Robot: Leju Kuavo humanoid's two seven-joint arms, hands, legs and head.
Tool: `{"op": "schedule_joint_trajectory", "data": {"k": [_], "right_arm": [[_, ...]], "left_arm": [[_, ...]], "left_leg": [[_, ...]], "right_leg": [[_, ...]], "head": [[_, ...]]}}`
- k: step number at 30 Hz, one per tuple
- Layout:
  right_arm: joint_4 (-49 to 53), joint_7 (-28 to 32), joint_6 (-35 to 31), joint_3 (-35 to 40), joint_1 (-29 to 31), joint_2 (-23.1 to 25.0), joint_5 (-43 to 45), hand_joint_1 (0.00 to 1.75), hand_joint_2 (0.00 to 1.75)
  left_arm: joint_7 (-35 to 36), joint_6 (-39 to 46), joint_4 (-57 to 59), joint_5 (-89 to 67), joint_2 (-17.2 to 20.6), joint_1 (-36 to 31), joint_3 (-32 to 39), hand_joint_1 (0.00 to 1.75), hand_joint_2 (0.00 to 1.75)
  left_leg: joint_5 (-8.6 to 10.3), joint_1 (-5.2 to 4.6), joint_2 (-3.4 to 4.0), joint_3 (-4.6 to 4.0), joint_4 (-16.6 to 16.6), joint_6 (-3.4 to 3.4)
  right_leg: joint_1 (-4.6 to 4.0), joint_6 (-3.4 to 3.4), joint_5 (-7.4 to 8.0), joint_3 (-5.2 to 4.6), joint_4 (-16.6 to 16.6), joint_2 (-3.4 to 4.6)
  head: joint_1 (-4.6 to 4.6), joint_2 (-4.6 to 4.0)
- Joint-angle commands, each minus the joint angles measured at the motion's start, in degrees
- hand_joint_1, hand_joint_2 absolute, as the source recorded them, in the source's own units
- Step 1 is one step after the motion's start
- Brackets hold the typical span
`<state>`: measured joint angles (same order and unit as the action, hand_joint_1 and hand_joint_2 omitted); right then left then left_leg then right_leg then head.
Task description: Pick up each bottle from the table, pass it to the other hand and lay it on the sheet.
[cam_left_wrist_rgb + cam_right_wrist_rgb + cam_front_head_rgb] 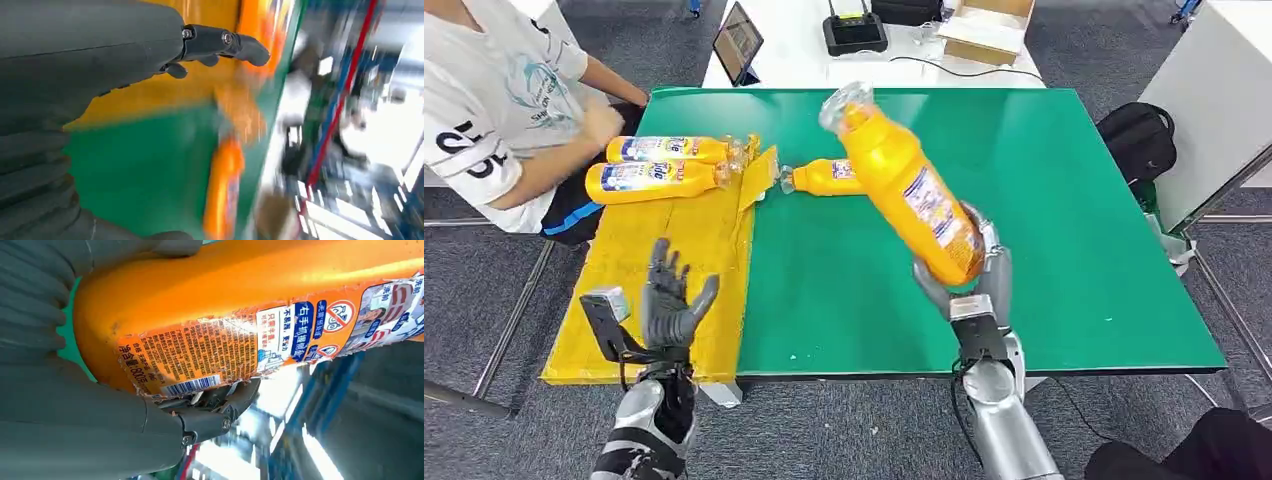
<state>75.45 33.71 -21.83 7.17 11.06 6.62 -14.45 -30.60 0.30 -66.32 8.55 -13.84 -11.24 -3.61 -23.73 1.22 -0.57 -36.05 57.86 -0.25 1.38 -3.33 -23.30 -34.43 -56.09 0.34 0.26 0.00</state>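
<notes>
Right hand point(972, 285) grips an orange bottle point(904, 180) by its base, lifted above the green tabletop point(1064, 240) near the front edge. Bottle tilts up and leftward, clear cap end highest; in the right wrist view the fingers point(210, 415) wrap under the label point(200, 360). Left hand point(669, 300) is held over the front part of the yellow sheet point(694, 250), fingers spread, holding nothing; left wrist view is motion-blurred, fingers point(225, 42) extended over yellow and green.

Open green surface lies between the two hands and to the right of the lifted bottle, out to the right edge. Sheet covers the left strip of the tabletop, its near edge at the front edge.

Farther back: a third orange bottle point(824, 177) lies on its side on the green, cap end touching the sheet's raised right edge. Two more bottles point(664, 165) lie side by side on the sheet's far end, caps pointing right.

A person point(494, 100) sits at the far left corner, forearm just beside those two bottles. Beyond the tabletop: white desk point(804, 50) with a tablet point(739, 42), a black device point(854, 30) and a cardboard box point(989, 28). Black bag point(1139, 140) on the floor off the right side.
</notes>
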Motion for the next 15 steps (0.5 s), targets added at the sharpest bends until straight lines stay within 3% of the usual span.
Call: {"op": "schedule_joint_trajectory", "data": {"k": [1, 11, 15], "right_arm": [[-9.42, 2.49, 4.64, 4.89, -0.96, 3.07, -0.77, 1.75, 1.75], [-10.02, 3.08, 4.16, 4.87, -0.44, 2.99, -0.96, 1.75, 1.75], [-15.38, 3.19, 7.98, 7.59, -0.49, 5.33, -0.79, 1.75, 1.75]], "left_arm": [[2.21, -8.37, -5.22, 4.23, 0.4, 1.95, -9.14, 0.0, 1.75], [2.2, -8.38, -5.25, 4.28, 0.88, 1.86, -9.25, 0.0, 1.75], [1.98, -10.38, -5.26, 3.05, 1.01, 1.84, -12.47, 0.0, 1.75]], "left_leg": [[-0.12, 0.04, 0.13, 0.27, -0.05, 0.05], [-0.14, 0.0, 0.13, 0.33, -0.06, 0.08], [-0.12, 0.01, 0.11, 0.27, -0.07, 0.05]], "right_leg": [[-0.07, 0.14, -0.07, 0.26, 0.08, 0.06], [-0.05, 0.18, -0.08, 0.28, 0.07, 0.03], [-0.05, 0.16, -0.08, 0.23, 0.07, 0.03]], "head": [[-0.02, 0.0], [-0.02, 0.0], [0.0, 0.0]]}}
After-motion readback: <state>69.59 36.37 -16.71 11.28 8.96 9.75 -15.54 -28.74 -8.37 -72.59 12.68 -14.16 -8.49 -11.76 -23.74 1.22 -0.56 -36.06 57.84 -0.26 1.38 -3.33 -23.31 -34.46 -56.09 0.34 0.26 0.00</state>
